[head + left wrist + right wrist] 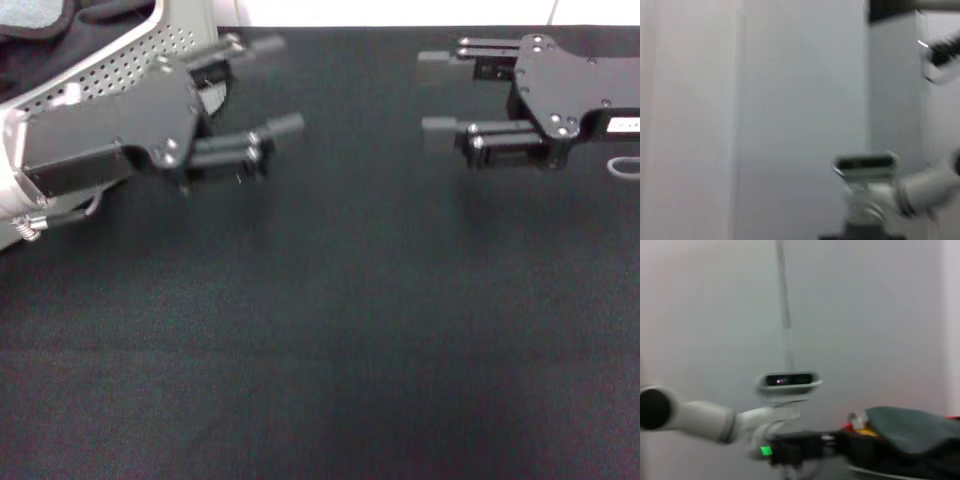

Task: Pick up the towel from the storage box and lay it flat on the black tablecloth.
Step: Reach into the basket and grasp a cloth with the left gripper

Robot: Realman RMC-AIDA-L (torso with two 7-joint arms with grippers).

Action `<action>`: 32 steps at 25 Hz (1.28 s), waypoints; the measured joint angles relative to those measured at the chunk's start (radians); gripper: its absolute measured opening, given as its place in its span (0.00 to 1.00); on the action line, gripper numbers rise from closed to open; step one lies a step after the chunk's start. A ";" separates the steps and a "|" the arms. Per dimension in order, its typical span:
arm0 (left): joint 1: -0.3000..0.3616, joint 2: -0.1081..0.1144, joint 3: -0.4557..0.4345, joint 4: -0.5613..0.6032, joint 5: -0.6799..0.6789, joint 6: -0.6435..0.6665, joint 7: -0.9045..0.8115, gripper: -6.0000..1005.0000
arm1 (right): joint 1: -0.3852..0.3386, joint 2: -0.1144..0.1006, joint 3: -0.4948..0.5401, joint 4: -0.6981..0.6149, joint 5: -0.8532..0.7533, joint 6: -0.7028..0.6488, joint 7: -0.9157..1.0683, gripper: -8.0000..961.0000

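The black tablecloth point(320, 330) fills most of the head view. At its far left corner stands the storage box point(120, 62), light grey with perforated walls. In the right wrist view a strip of the yellow-orange towel point(866, 431) peeks out beneath a dark grey fold. In the head view no yellow shows in the box. My left gripper point(278, 85) hangs open just beside the box, holding nothing. Opposite it, my right gripper point(438, 92) is open and empty over the cloth's far right part.
A light blue-grey cloth point(30, 12) and a dark cloth point(40, 50) lie in the box. A pale wall runs behind the table's far edge. The left arm's wrist camera point(787, 381) shows in the right wrist view.
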 joint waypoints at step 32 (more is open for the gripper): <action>0.198 -0.078 -0.388 -0.310 -0.237 0.008 0.578 0.75 | -0.157 -0.005 -0.065 -0.009 0.155 0.188 -0.024 0.74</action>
